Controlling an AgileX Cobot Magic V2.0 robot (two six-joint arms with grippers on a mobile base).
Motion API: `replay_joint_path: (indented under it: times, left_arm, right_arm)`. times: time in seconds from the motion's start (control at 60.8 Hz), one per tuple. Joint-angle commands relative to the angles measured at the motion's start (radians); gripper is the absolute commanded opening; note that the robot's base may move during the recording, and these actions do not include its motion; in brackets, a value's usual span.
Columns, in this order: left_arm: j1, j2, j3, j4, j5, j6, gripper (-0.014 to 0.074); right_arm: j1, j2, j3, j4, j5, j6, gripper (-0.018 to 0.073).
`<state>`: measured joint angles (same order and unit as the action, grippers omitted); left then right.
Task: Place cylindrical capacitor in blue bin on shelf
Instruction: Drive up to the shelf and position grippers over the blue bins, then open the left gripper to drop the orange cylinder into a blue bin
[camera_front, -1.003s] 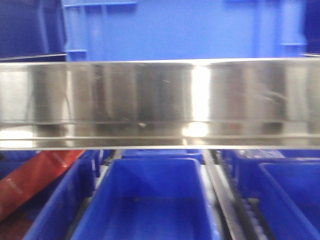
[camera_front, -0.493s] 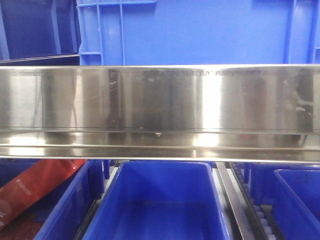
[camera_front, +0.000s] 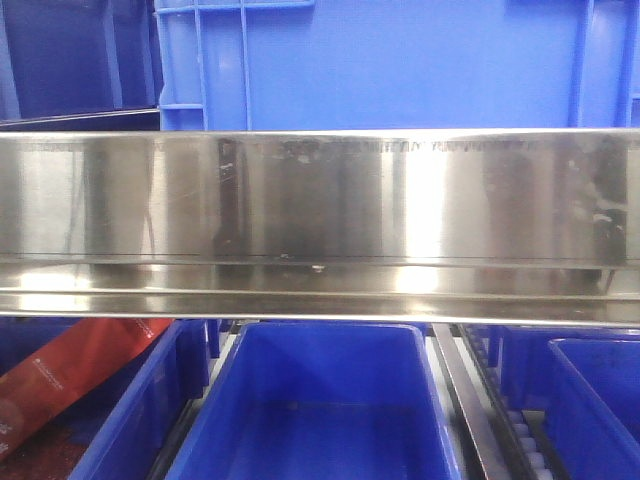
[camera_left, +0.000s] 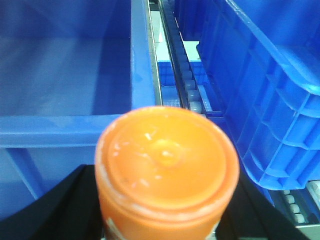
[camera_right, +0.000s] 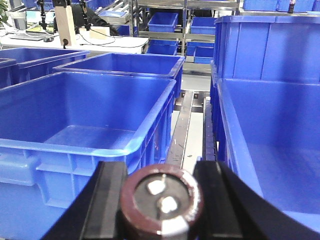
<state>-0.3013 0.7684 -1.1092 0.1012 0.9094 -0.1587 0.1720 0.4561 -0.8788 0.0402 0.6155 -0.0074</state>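
Below the shelf rail (camera_front: 320, 200) I see open blue bins (camera_front: 315, 400). Right jaws clamped on the cylindrical capacitor (camera_right: 161, 199); left jaws clamped on an orange-capped container (camera_left: 166, 165).

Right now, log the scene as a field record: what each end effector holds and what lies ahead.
right end effector: shut on cylindrical capacitor, silvery top facing the camera
left end effector: shut on orange cylinder
shelf: steel rail spanning the front view
blue bin: open-topped, just below the rail
capacitor placed: not yet
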Motion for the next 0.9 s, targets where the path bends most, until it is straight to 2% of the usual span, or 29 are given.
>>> replay_joint_path:
  times: [0.0,0.707,0.888]
  left_arm:
    - [-0.006,-0.004,0.000,-0.002,-0.018,0.002,-0.0111]
    - [-0.006,-0.004,0.000,-0.012,-0.142,0.002,-0.0111]
    - [-0.008,0.036,-0.019,-0.032,-0.245,0.002,-0.0111]
  right_arm:
    - [0.002,-0.001,-0.009,-0.001,-0.023,-0.003,-0.0162]
    - [0.002,-0.001,-0.009,-0.001,-0.023,-0.003,-0.0162]
    - [0.002,-0.001,-0.009,-0.001,-0.042,-0.003,-0.0162]
